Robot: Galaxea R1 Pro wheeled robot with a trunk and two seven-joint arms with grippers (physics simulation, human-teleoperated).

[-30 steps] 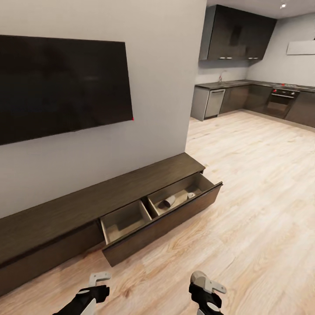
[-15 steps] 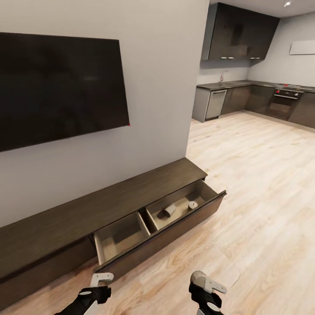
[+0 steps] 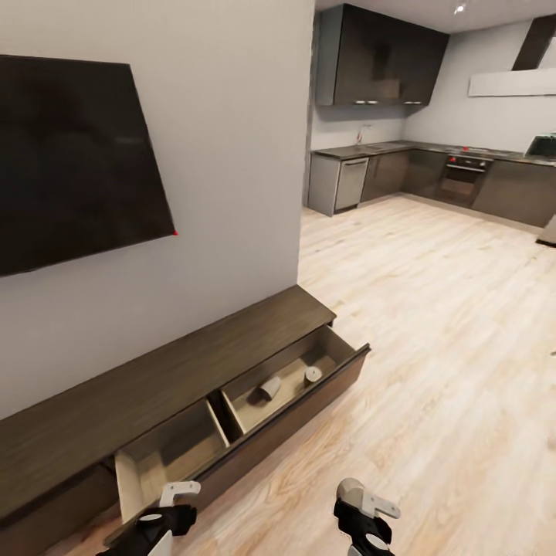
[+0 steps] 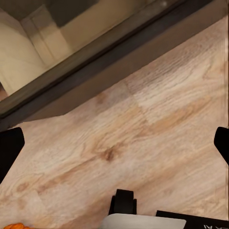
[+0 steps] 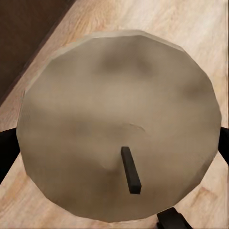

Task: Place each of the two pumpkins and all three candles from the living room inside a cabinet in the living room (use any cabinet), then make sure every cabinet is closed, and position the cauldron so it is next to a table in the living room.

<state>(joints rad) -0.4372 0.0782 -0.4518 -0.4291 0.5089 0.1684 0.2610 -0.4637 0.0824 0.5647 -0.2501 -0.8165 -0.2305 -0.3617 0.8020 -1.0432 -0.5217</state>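
Filling right end effector (image 5: pixel 114 157): candle (image 5: pixel 119 124) end-on.

Light: your scene is bright, even | source: ceiling spotlight (image 3: pixel 459 8) | shadows: soft, faint | blur: close candle top (image 5: pixel 119 129) smeary | edges: wall lines lean.

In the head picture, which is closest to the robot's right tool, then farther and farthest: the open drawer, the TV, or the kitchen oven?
From the right tool:
1. Open drawer of the low cabinet, just ahead on its left.
2. TV, higher on the wall, farther left.
3. Kitchen oven, far across the floor, ahead and right.
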